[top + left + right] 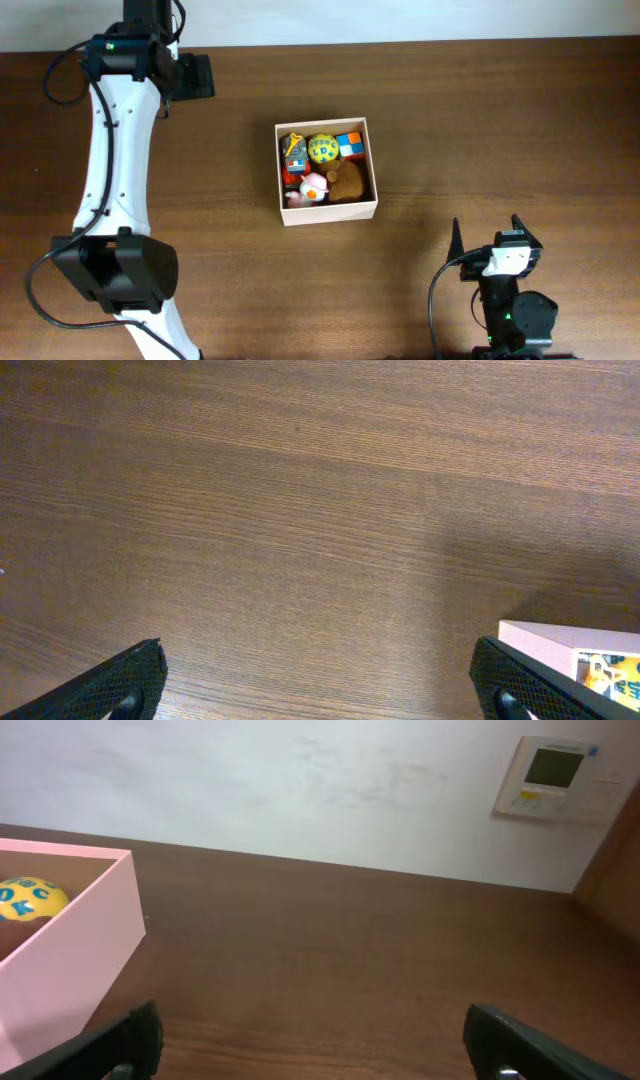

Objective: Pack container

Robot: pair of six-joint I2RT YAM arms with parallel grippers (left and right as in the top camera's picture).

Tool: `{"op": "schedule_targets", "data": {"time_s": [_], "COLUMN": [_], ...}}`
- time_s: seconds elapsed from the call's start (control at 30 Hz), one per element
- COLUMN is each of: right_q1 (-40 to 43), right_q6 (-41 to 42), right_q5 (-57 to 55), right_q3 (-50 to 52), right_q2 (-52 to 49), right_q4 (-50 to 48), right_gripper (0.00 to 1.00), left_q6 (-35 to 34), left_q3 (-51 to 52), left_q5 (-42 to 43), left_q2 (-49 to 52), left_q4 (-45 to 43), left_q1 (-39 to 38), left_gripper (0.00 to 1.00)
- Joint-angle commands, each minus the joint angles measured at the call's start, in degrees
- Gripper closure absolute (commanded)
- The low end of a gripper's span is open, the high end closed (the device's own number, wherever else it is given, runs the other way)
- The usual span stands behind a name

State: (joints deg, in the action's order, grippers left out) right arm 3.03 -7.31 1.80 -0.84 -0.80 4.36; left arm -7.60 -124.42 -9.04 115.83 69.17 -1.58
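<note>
Dark brown tabletop (480, 120) of matte, fine-grained wood fills the overhead view. Nearest the robot's side stands the right gripper (486, 230), black with a white wrist block. Its jaws are spread wide with nothing between them. Its own wrist view confirms this, with cross-hatched black fingers (120, 1040) at the two lower corners and bare wood between.

Further in, near the table's centre and well apart from both grippers, sits the container (330, 212), a square shallow open-top box with thin white walls and tan cardboard inside.
- **Overhead view:** only this view shows the full contents. They are a yellow ball with blue markings (323, 149), a multi-coloured cube (349, 145), a rounded brown plush toy (347, 183), a small pink-and-white toy (314, 186) and a small yellow-and-blue printed piece (294, 152), all packed closely together.
- **Right wrist view:** one smooth wall appears from the side, reading pale pink, with the top of the ball just above the rim.
- **Left wrist view:** only one pale corner shows, at lower right, with a scrap of yellow-and-blue print inside it.

Further still, the white left arm (110, 150) with black joints reaches to the far-left part of the table. The left gripper (319, 648) hangs over bare wood, its jaws wide apart and holding nothing. From overhead it shows only as a black block, and the jaw gap cannot be read there.

Farthest away are a white plastered wall and, seen only in the right wrist view, a white wall-mounted control panel with a grey screen (552, 778).
</note>
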Motion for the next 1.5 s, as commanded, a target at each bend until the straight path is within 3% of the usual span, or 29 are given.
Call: {"op": "schedule_targets", "data": {"time_s": [0.0,0.87,1.23,1.47], "right_q1": [0.48,0.48,0.48,0.48], "right_q6": [0.26,0.26,0.26,0.26], "right_q5": [0.35,0.35,0.35,0.35], "right_q3": [0.52,0.52,0.52,0.52], "right_q2": [0.61,0.61,0.61,0.61], "right_q4": [-0.11,-0.11,-0.11,-0.11], "right_gripper": [0.01,0.01,0.01,0.01], "left_q6": [-0.72,-0.50,-0.50,-0.52], "left_q3": [-0.87,-0.87,1.03,18.25], "left_q5": [-0.22,-0.90,-1.33,-1.33], "left_q2": [0.33,-1.64,-21.49,-40.85], "left_q4": [-0.11,-1.18,-0.94,-5.60], "left_q1": [-0.11,0.66,0.92,0.90], "left_gripper": [0.01,0.01,0.01,0.01]}}
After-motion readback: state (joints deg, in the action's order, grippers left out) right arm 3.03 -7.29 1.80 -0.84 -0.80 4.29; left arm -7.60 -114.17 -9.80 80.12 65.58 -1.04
